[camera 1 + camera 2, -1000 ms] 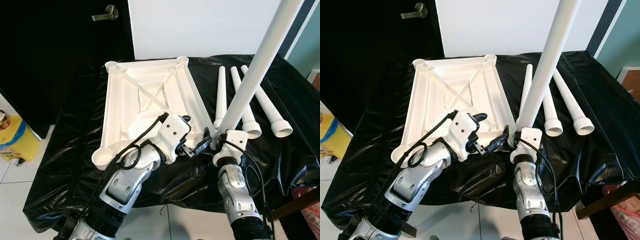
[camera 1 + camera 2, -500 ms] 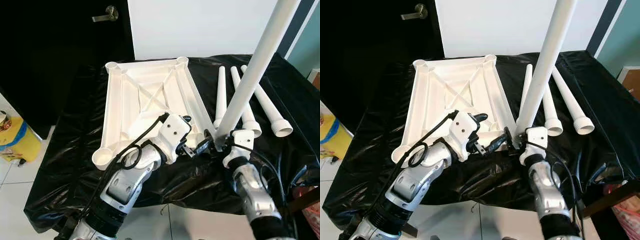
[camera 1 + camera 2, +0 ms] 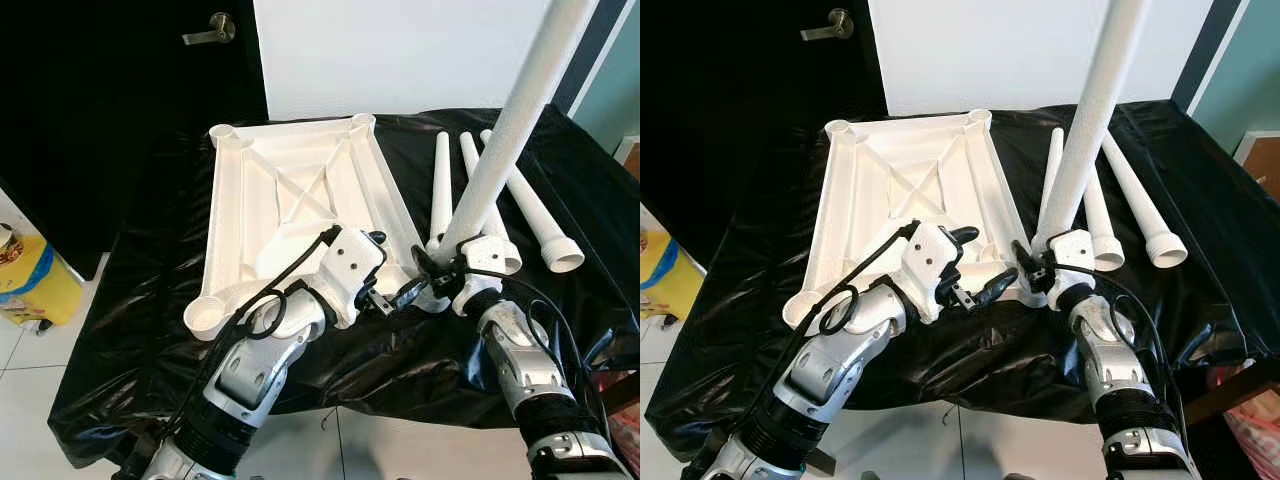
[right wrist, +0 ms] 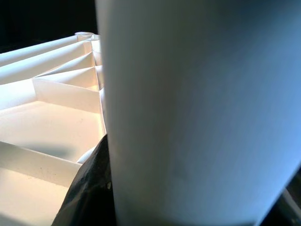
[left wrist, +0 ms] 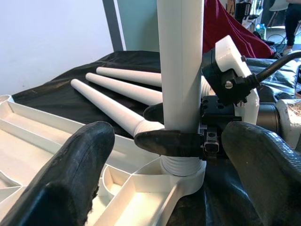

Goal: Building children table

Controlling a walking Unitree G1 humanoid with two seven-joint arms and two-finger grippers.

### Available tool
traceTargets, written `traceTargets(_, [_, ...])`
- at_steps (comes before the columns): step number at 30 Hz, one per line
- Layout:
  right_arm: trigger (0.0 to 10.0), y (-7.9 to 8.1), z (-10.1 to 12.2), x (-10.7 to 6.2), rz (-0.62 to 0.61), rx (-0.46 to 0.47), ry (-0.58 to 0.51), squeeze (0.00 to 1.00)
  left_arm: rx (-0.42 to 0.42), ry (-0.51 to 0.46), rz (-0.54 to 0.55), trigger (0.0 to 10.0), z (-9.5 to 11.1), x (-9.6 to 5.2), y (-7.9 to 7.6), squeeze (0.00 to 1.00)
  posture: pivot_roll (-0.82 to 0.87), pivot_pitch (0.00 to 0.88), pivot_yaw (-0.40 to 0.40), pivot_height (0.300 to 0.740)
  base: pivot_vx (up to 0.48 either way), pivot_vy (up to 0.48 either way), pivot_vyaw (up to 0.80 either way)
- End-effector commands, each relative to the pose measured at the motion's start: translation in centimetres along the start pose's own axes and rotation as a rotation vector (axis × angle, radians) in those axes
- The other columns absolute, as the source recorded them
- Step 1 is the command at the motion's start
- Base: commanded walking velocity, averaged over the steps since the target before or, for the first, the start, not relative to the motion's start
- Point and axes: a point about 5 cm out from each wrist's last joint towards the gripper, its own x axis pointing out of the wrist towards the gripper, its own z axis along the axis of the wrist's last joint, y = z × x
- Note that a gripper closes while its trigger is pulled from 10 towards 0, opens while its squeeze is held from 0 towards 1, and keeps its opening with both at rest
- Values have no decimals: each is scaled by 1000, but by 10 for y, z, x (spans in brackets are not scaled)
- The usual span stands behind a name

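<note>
white ribbed tabletop (image 3: 290, 200) upside down, right gripper (image 5: 181, 127) clamped on upright leg (image 3: 500, 150), left gripper (image 3: 390, 270) spread

At the upper left of your head view there's a dark door (image 3: 110, 110) with a metal lever handle (image 3: 211, 28), and a white wall (image 3: 400, 50) beside it. A black plastic sheet (image 3: 150, 300) drapes across the middle. At the lower left edge you'll see a yellow bag (image 3: 30, 285) on the pale tiled floor (image 3: 30, 400).
</note>
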Motion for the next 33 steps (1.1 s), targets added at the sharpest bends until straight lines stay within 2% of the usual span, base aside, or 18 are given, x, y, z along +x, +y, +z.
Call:
traceTargets(1, [0,0,-16,-7,11,9,80,0,5,-1,-55,10000,0,-1,-2,0,-56,0,5,740,0,0,0])
traceTargets(7, [0,-1,-22,-9,12,13,98,0,5,-2,-55,10000,1,-1,-2,0,-59,0,8,740,0,0,0])
traceTargets(8, [7725,-2,-24,-10,2,23,109,0,6,-2,-56,10000,1,-1,-2,0,-60,0,10,740,0,0,0])
traceTargets(9, [10000,-3,-25,-10,-7,32,116,0,6,-3,-57,10000,1,-1,-1,0,-61,0,11,740,0,0,0])
traceTargets(14, [10000,-3,-28,-11,-19,51,125,0,6,-3,-57,10000,1,-1,-1,0,-61,0,13,740,0,0,0])
traceTargets(16, [10000,-3,-31,-12,-39,114,129,0,6,-4,-59,10000,1,-1,-1,0,-60,0,14,740,0,0,0])
traceTargets(22, [10000,-2,-33,-12,-68,179,128,0,6,-5,-60,10000,1,-1,-2,0,-60,0,14,740,0,0,0])
traceTargets(33, [10000,-1,-35,-12,-81,184,124,0,3,-4,-61,10000,1,0,-2,0,-60,0,14,740,0,0,0])
